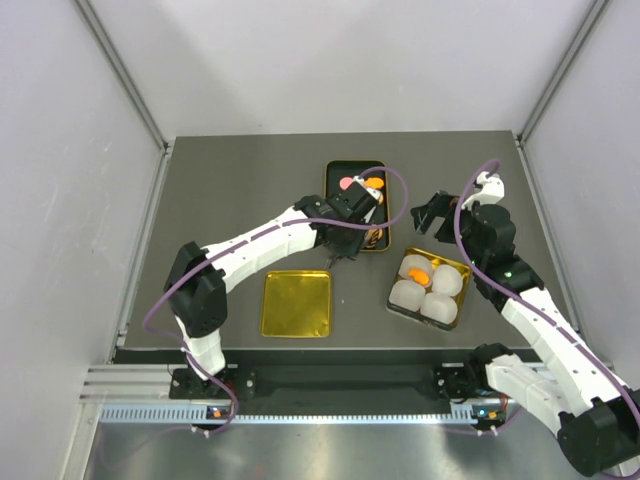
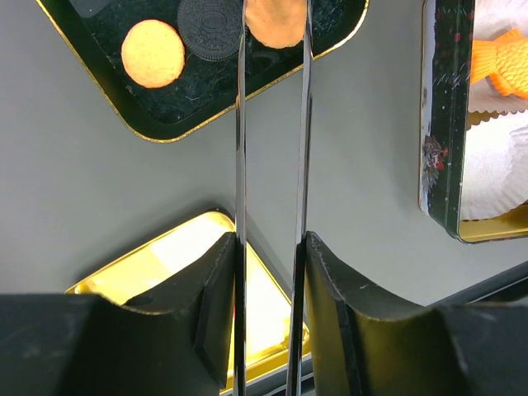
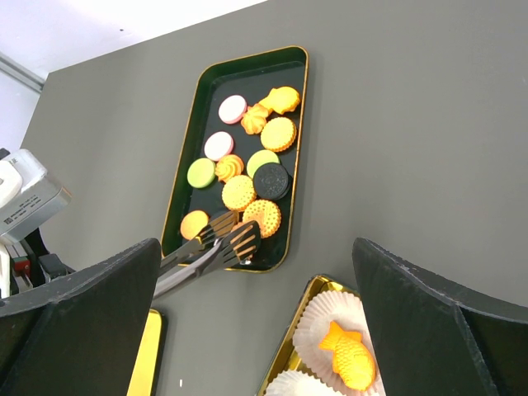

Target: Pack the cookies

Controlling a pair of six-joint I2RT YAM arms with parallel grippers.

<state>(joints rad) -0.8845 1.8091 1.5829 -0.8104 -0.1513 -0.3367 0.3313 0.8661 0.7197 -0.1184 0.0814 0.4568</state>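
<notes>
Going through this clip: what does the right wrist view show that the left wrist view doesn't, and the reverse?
Only the right wrist view: the dark tray in full, with its pink cookies and green cookie, and the right gripper open, holding nothing. Only the left wrist view: the left gripper shut on the tongs, and the printed side wall of the tin. Both: the tongs at the tray, the black cookie, and the fish-shaped cookie in its paper cup.

Lab cell: white panel walls, grey table
</notes>
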